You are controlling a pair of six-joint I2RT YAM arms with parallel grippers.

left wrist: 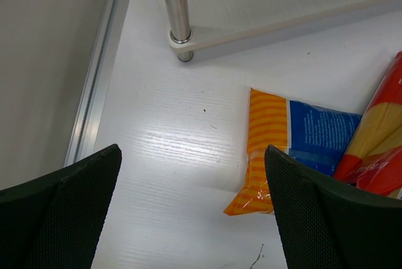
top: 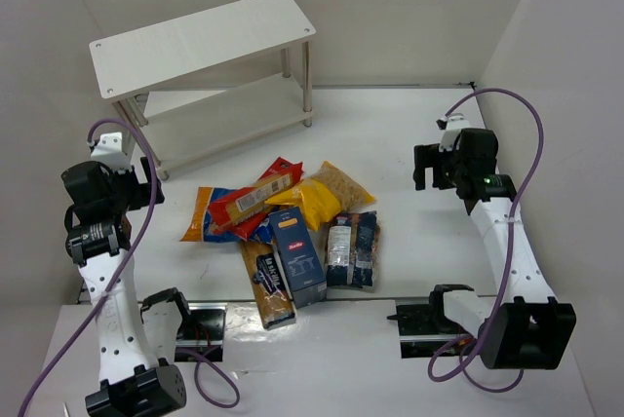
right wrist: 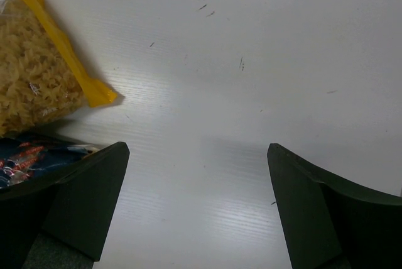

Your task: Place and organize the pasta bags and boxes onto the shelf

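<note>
On the counter (top: 419, 222), pasta packs (top: 297, 261) lie heaped near the shelf (top: 200, 37); left pincer (left wrist: 191, 156) and right pincer (right wrist: 198, 149) gape empty.

Seven pasta packs are lying in one heap at the middle: one box, three bags and three packets. The packs being counted include the dark blue box (top: 297, 256) and the long red-yellow packets (top: 255, 198). The bags are the yellow clear-windowed bag (top: 327, 193), the orange-blue bag (top: 200, 214) and the dark clear bag (top: 353, 249). The long brown packet (top: 268, 285) is lying nearest. One shelf (top: 205, 42) is standing far left, showing two boards. Two grippers are showing: the left gripper (left wrist: 193, 156) and the right gripper (right wrist: 198, 149).
</note>
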